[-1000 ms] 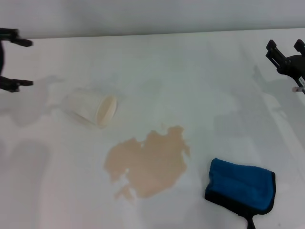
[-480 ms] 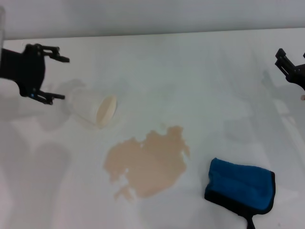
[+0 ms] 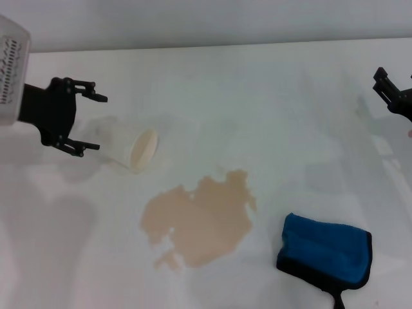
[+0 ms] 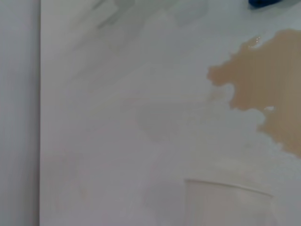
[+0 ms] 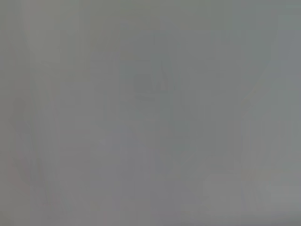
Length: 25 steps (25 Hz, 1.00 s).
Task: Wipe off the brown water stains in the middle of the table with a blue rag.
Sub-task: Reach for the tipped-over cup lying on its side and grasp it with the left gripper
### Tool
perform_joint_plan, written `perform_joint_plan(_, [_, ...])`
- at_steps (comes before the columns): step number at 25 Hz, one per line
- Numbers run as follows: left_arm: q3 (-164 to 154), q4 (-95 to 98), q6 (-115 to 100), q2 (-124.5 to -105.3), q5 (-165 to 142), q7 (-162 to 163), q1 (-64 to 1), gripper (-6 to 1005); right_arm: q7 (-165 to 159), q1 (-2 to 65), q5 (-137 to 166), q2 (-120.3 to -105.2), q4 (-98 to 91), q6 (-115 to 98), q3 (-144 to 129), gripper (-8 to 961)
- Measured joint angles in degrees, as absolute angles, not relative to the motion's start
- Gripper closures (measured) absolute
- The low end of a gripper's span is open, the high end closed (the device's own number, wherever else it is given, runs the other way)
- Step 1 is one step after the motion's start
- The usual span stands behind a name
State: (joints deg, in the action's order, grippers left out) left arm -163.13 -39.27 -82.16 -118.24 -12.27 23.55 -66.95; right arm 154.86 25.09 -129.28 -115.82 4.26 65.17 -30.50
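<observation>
The table (image 3: 257, 96) lay bare across its far and right stretches, giving wide room to pass. A tipped paper cup (image 3: 129, 146) blocked the left side, lying just beyond the stains (image 3: 199, 219), its mouth facing them. The left gripper (image 3: 87, 122) hung at the cup's closed end, fingers spread. The rag (image 3: 325, 250) sat just right of the stains, nothing over it. The right gripper (image 3: 393, 90) stood well off at the right edge.
</observation>
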Motion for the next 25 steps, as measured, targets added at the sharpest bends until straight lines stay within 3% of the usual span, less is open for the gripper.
perform_joint_plan(25, [-163.1, -26.6, -65.9, -118.34, -16.4, 23.2, -65.4, 130, 154.9, 25.0, -129.4, -115.94, 4.4, 65.1, -30.5, 104])
